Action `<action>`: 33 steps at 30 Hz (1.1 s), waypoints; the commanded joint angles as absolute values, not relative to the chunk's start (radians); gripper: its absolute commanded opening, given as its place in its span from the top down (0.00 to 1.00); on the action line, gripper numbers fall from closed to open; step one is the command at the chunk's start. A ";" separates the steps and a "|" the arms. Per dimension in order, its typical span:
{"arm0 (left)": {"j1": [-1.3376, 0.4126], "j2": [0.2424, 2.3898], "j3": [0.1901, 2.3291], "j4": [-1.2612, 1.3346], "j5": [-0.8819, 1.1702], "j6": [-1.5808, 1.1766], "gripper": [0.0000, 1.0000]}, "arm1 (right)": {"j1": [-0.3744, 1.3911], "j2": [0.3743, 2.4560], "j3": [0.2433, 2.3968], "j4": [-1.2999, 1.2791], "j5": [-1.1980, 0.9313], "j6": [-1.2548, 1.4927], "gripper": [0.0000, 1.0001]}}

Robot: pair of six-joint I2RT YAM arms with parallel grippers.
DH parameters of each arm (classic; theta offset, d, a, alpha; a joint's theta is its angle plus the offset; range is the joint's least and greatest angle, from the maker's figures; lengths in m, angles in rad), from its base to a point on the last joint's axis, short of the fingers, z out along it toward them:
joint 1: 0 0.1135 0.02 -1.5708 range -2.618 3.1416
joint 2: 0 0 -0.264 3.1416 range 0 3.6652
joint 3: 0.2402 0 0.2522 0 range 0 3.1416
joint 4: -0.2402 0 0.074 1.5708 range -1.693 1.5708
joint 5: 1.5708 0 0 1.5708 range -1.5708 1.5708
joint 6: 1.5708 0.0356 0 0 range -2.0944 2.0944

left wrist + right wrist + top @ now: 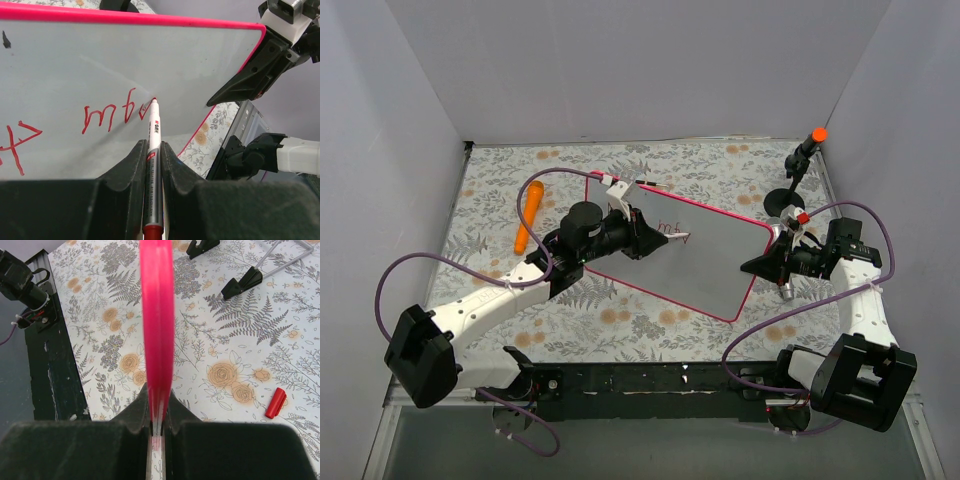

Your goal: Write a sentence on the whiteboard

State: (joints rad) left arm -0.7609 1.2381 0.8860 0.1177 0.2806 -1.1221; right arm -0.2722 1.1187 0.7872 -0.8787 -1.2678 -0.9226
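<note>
writing underway: left claw (154, 146) pinches marker (154, 129), tip on whiteboard (175, 60); right claw (158, 405) clamps its frame. next: light, steady strokes.

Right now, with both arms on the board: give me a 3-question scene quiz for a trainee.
1. True or false: the right gripper is shut on the edge of the whiteboard.
2. The left gripper holds: A) a marker with its tip at the board; B) an eraser; C) nothing.
3. Short answer: what colour is the writing on the board?

Key: 1 true; 2 A; 3 red.
</note>
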 commanded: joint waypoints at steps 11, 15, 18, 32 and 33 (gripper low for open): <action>-0.755 1.187 0.876 0.202 0.333 -1.141 1.00 | -0.262 1.104 0.787 -0.836 -1.173 -0.979 0.99; -0.755 1.216 0.887 0.213 0.318 -1.138 1.00 | -0.262 1.104 0.787 -0.836 -1.173 -0.979 0.99; -0.755 1.227 0.887 0.215 0.301 -1.137 1.00 | -0.262 1.106 0.787 -0.836 -1.173 -0.979 0.99; -0.755 1.250 0.861 0.192 0.287 -1.120 1.00 | -0.262 1.108 0.787 -0.835 -1.173 -0.979 0.99; -0.755 1.241 0.858 0.193 0.287 -1.121 1.00 | -0.262 1.108 0.787 -0.836 -1.173 -0.979 0.99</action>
